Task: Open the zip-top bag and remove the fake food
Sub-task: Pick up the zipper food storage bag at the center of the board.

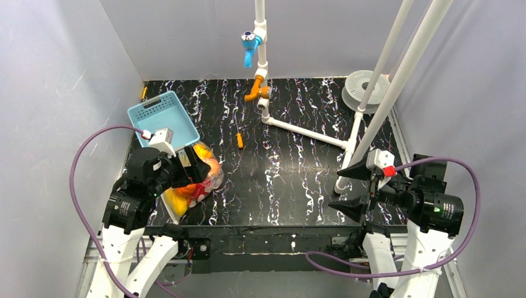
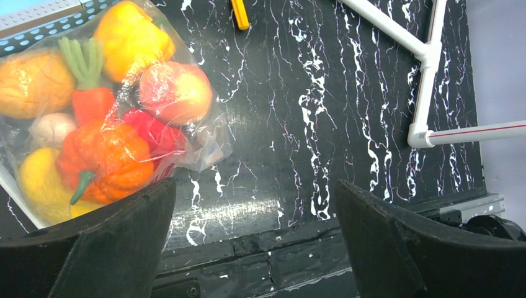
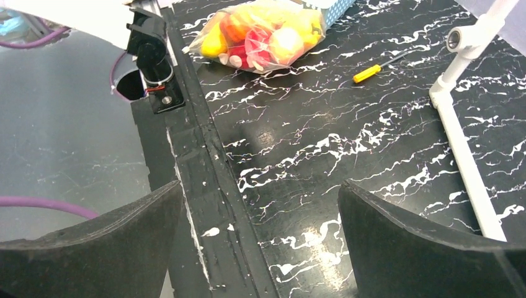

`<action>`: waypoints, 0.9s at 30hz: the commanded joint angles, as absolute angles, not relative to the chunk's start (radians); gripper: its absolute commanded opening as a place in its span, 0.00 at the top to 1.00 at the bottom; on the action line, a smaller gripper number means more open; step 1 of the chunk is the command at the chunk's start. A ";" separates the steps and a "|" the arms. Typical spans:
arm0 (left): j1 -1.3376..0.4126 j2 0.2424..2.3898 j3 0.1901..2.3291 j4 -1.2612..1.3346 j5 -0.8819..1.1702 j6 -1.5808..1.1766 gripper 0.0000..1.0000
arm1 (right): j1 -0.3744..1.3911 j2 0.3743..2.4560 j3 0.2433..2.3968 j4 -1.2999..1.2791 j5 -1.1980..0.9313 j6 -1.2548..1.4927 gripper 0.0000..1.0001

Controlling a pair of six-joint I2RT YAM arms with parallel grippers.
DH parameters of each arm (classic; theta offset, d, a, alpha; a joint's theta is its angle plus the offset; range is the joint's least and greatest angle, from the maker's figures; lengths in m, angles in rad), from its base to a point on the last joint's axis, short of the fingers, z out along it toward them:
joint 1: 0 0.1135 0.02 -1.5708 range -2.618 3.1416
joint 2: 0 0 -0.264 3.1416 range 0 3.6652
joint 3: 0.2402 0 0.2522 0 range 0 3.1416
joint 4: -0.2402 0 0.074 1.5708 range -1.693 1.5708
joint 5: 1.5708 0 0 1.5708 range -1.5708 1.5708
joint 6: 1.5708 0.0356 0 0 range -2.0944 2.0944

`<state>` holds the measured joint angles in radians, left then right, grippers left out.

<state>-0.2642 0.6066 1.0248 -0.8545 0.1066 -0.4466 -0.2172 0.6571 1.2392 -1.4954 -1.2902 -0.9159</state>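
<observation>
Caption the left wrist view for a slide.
Open left claw over the black table, zip-top bag of fake food alongside.

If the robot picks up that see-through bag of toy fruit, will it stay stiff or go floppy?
Probably floppy: the zip-top bag is thin, crinkled film. The fake food inside looks loose and rounded, so pieces would likely shift and sag downward. The bag's glossy plastic may also be slippery to pinch.
</observation>
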 commanded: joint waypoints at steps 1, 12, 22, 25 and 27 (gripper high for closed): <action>-0.268 0.622 1.017 -0.871 0.139 -0.448 0.00 | -0.169 0.665 1.241 -1.486 -1.319 -0.954 0.00; -0.268 0.622 1.036 -0.855 0.100 -0.423 0.01 | 0.135 0.790 1.398 -1.350 -1.255 -0.745 0.00; -0.268 0.645 1.050 -0.856 0.101 -0.430 0.01 | 0.351 0.897 1.607 -1.369 -1.035 -0.761 0.00; -0.268 0.653 1.064 -0.860 0.103 -0.429 0.01 | 0.427 0.946 1.682 -1.336 -0.949 -0.736 0.00; -0.267 0.655 1.070 -0.863 0.100 -0.430 0.00 | 0.472 0.980 1.741 -1.320 -0.871 -0.721 0.00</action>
